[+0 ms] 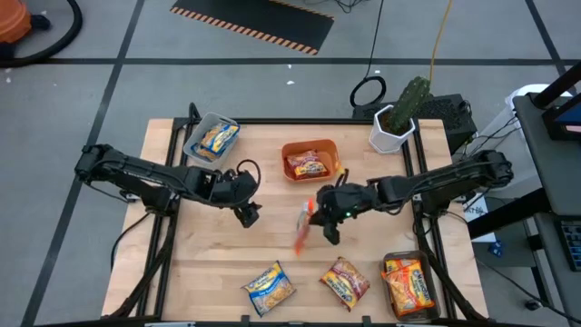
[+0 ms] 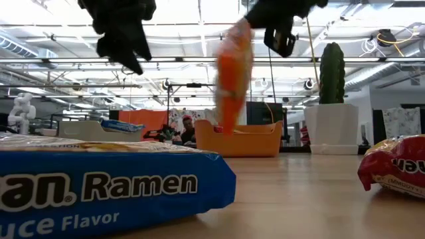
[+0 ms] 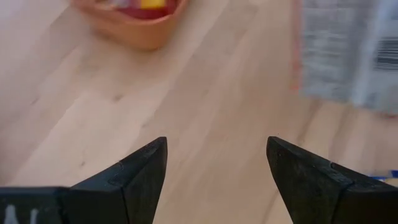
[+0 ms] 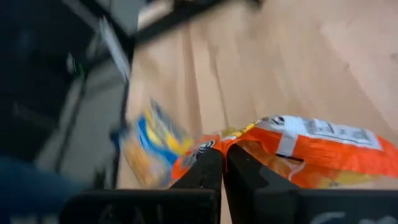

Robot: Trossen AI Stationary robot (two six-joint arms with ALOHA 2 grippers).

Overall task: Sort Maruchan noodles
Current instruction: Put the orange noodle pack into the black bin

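My right gripper (image 1: pixel 320 216) is shut on an orange Maruchan packet (image 1: pixel 301 227) above the middle of the table; the packet shows blurred in the low view (image 2: pixel 232 73). My left gripper (image 1: pixel 247 214) hovers open over bare wood to the packet's left (image 3: pixel 214 162). Another packet lies in the orange bin (image 1: pixel 310 162), and a yellow-blue one in the grey bin (image 1: pixel 211 138). A yellow-blue packet (image 1: pixel 269 289) and a red-yellow one (image 1: pixel 345 280) lie flat near the table's near edge. An orange packet sits in the bin at the near right corner (image 1: pixel 408 283). My right gripper pinches the orange packet by an edge at one end (image 4: pixel 217 144) between its two shut fingers (image 4: pixel 202 171). The packet is lifted clear of the table and hangs below the gripper, tilted (image 2: pixel 232 73).
A cactus in a white pot (image 1: pixel 399 118) stands at the far right corner. The orange bin (image 2: pixel 246 139) sits beyond the hanging packet. In the low view a blue packet (image 2: pixel 99 186) and a red one (image 2: pixel 395 166) fill the foreground. Bare wood lies between the arms.
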